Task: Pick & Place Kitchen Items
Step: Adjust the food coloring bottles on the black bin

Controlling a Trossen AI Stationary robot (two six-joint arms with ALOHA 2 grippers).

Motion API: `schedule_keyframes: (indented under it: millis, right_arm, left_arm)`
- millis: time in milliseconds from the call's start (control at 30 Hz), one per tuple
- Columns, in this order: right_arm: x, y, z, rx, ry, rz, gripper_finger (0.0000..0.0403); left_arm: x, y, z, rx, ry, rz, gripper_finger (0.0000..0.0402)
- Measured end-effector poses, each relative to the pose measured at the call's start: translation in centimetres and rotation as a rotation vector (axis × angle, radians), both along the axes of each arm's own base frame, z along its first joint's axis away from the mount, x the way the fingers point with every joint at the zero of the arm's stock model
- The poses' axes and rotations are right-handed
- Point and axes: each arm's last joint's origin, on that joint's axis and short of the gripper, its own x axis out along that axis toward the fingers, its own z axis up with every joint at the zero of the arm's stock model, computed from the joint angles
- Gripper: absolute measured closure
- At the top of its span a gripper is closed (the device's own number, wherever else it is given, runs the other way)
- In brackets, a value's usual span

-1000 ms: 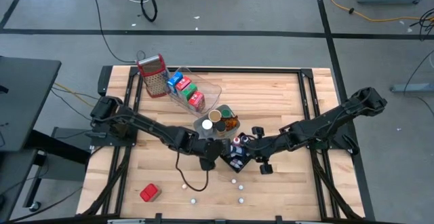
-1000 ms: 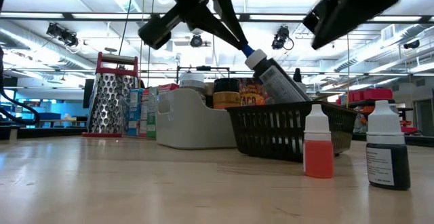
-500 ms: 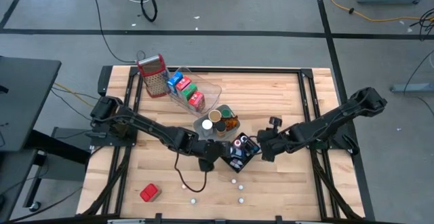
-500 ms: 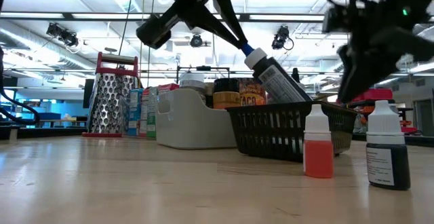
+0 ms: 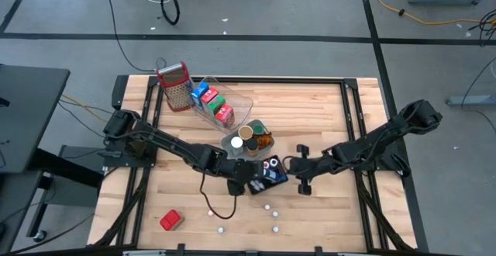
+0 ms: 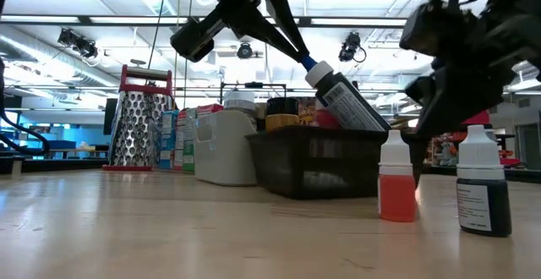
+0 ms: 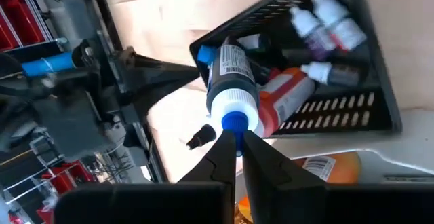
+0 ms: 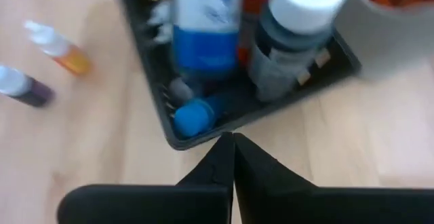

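A dark bottle with a white cap and a blue tip leans out of the black mesh basket at mid-table. My left gripper is above it, shut on its top end. The basket also holds several small dropper bottles and a blue-labelled bottle. My right gripper is shut and sits low at the basket's right side, its tips at the rim. My left gripper pinches the bottle's blue tip between its two fingertips, slanting down from the table's left. The bottle is tilted, its lower end down inside the basket. My right gripper's shut fingertips meet the basket's outer wall near a corner, slanting down from the table's right. I cannot tell whether they hold the rim.
An orange dropper bottle and a dark one stand on the table near the basket, with more white-capped ones toward the near edge. A grey tray of jars, a clear tray of cartons and a grater lie behind. A red carton lies near left.
My right gripper has come down to the basket's right side. The basket has slid toward the table's left and turned about on the table. My left gripper and its bottle have kept still.
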Motion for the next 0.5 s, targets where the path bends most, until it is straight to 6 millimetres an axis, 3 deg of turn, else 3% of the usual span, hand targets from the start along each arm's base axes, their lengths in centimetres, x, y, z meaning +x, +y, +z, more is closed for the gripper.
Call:
schedule_keyframes:
  millis: [167, 333, 500]
  right_arm:
    - [0.1, 0.1, -0.1, 0.026, -0.052, 0.022, 0.0392]
    - [0.1, 0.1, -0.1, 0.04, -0.048, 0.034, 0.0399]
    - [1.0, 0.5, 1.4, 0.056, -0.097, 0.033, 0.0394]
  left_arm:
    - [-0.3, -0.2, -0.2, -0.011, 0.032, 0.005, 0.0384]
    - [-0.6, -0.8, -0.2, 0.104, 0.033, -0.017, 0.0385]
    - [-0.7, -0.9, -0.3, 0.06, 0.039, -0.015, 0.0384]
